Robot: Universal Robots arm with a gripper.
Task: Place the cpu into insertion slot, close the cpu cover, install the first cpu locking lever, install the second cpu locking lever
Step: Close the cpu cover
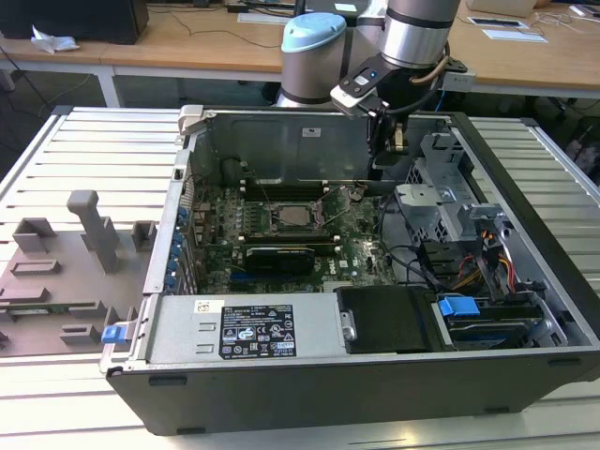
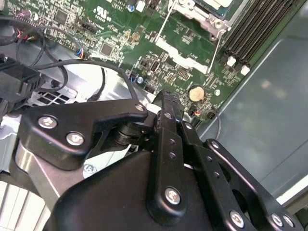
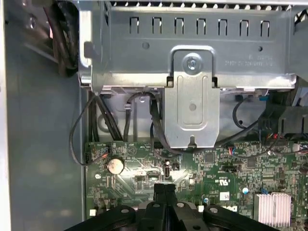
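Observation:
On the green motherboard (image 1: pixel 356 248) inside the open case, the insertion slot (image 1: pixel 295 218) holds the grey cpu (image 1: pixel 296 216). The silvery cpu cover (image 2: pixel 199 13) seems to lie flat around it. Two thin wire locking levers (image 1: pixel 265 192) (image 1: pixel 333 199) stand raised on either side of the slot; one lever (image 2: pixel 165 26) also shows in the second wrist view. My gripper (image 1: pixel 376 171) hangs above the board, on the exterior view's right of the slot and near the case's back wall. Its black fingertips (image 3: pixel 164 190) are pressed together with nothing between them, as the second wrist view's gripper (image 2: pixel 166 102) also shows.
A metal drive cage (image 1: pixel 441 202) with loose cables stands on the exterior view's right of my gripper. A coin battery (image 3: pixel 114 166) lies on the board below the fingers. Long black memory slots (image 1: pixel 286 251) and the power supply (image 1: pixel 248 328) sit nearer the front. Grey fixtures (image 1: pixel 89 230) stand outside the case.

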